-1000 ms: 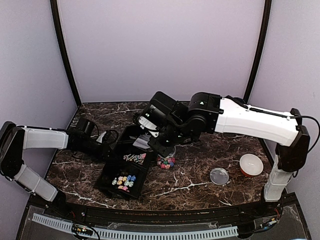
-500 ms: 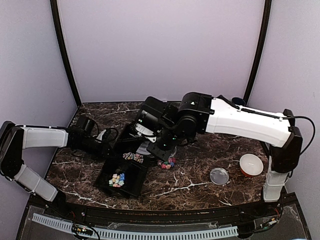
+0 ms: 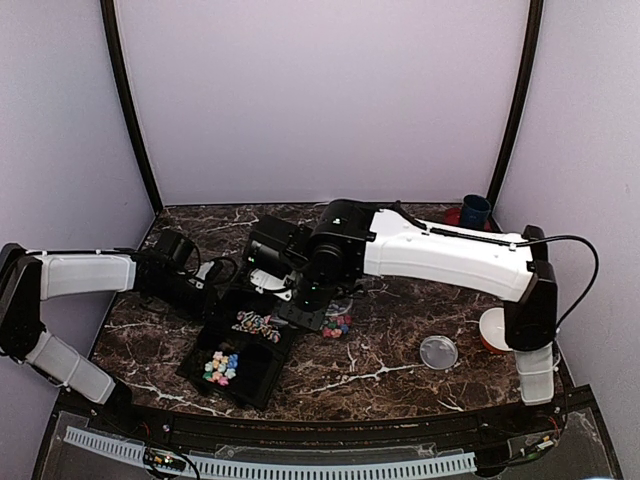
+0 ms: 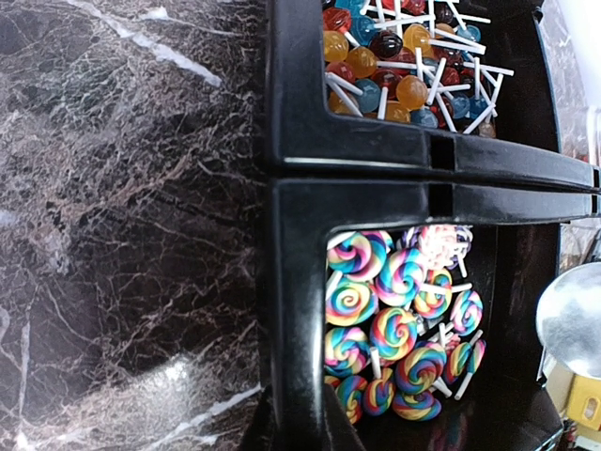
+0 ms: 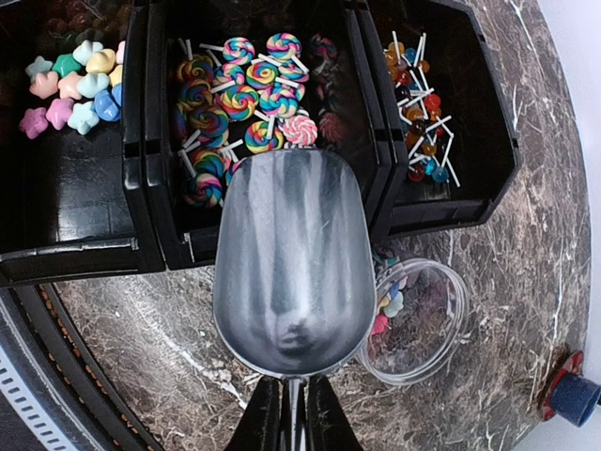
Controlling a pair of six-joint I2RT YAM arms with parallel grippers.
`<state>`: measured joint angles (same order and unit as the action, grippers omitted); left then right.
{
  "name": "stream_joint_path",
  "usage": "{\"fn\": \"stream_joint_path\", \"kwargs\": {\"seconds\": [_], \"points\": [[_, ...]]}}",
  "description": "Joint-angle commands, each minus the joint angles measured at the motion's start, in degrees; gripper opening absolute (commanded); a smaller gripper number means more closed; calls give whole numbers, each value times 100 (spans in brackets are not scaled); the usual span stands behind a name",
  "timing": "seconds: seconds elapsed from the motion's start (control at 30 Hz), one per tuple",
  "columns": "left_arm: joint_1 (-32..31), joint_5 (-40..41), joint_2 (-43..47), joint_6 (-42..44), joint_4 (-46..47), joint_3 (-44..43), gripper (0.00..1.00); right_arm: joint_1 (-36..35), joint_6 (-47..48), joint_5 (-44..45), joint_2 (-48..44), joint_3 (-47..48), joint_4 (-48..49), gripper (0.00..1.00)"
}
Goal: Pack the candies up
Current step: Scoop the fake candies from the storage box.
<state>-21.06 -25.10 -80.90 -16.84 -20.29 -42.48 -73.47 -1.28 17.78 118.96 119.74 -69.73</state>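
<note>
The right hand [image 5: 293, 415] is clamped on the thin handle of a metal scoop [image 5: 291, 263], whose empty bowl hangs over the wall of the black tray [image 5: 141, 221] at its middle compartment. The candies [image 5: 235, 94] lie sorted in the tray's 3 compartments, with pastel stars [image 5: 70, 89] in 1 end bay, swirl lollipops in the middle and small round lollipops [image 5: 423, 122] in the other end bay. A few more sit in a clear jar [image 5: 441, 310] on the worktop [image 5: 507, 235] just beside the tray. The left hand [image 3: 207, 283] sits at the tray's left rim and most likely grips it.
</note>
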Motion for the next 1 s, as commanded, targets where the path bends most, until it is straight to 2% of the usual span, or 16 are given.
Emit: {"fn": "stream_joint_path", "kwargs": {"seconds": [0.0, 0.47, 0.67, 0.97], "points": [[-135, -118, 361, 157, -170, -277, 0, -54, 466, -181, 321, 360, -107, 0], [-413, 653, 408, 433, -332, -378, 0, -53, 838, -268, 1251, 787, -108, 0], [-511, 475, 523, 426, -135, -296, 0, -52, 1088, -475, 1681, 1272, -13, 0], [-680, 305, 806, 596, 48, -315, 0, 37, 1454, -1163, 2288, 1266, 573, 0]]}}
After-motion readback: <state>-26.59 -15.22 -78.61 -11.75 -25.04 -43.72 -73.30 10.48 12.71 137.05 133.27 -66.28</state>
